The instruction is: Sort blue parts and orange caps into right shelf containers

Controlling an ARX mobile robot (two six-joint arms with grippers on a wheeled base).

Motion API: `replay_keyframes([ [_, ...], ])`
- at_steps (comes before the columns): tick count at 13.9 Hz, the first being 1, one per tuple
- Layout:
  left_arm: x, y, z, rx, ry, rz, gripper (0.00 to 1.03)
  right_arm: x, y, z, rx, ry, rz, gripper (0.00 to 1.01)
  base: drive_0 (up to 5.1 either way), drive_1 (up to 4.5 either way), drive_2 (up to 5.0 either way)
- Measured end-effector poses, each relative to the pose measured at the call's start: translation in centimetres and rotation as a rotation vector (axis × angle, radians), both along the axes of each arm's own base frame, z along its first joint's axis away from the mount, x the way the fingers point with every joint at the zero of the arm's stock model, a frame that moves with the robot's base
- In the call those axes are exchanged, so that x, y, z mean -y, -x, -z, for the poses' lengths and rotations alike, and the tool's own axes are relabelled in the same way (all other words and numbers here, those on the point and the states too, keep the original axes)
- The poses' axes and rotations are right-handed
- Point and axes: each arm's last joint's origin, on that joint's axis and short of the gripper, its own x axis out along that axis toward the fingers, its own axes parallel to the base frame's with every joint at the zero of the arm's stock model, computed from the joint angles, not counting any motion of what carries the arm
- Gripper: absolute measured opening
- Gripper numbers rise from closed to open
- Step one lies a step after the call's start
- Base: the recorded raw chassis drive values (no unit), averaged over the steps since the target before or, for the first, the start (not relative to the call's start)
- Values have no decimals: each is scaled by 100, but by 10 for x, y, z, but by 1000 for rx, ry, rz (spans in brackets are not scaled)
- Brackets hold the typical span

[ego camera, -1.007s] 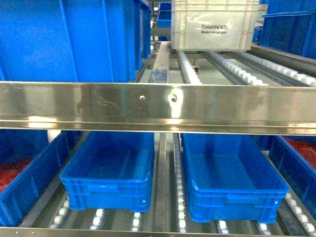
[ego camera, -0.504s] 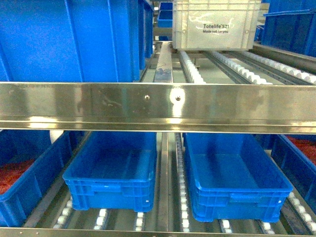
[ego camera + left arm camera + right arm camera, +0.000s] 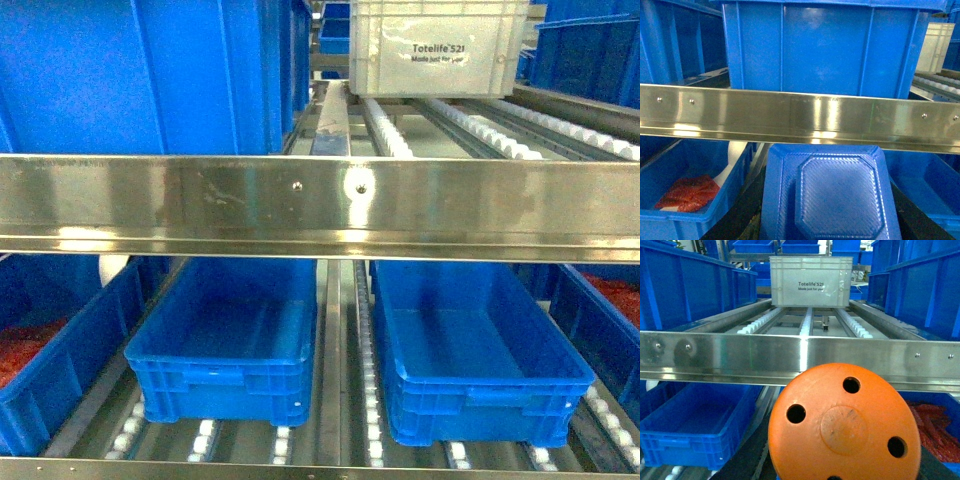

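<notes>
A blue part [image 3: 832,200], a square textured plastic piece with a raised octagonal centre, fills the bottom of the left wrist view. My left gripper [image 3: 830,220] is shut on it, with a dark finger showing on each side. An orange cap [image 3: 844,424], a round disc with several holes, fills the bottom of the right wrist view, and my right gripper [image 3: 840,460] is shut on it. Two empty right shelf containers [image 3: 225,385] [image 3: 480,412] stand side by side on the lower roller shelf. Neither gripper shows in the head view.
A steel shelf rail [image 3: 320,205] crosses every view just above the held pieces. Crates holding red material sit at the far left [image 3: 40,385] and far right [image 3: 935,432]. A white Totelife box [image 3: 438,50] and tall blue crates [image 3: 140,75] stand on the upper rollers.
The head view has shifted a little: the steel rail sits slightly higher in the frame and the two lower crates look a bit nearer. Nothing on the shelves has moved.
</notes>
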Motion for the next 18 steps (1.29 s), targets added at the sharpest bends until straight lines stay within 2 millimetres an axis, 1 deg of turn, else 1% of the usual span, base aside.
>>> replay_keyframes([
  [18,0,0,0,-3,-3,2,41,0,0,0,-2,0,3,44,0,0,0],
])
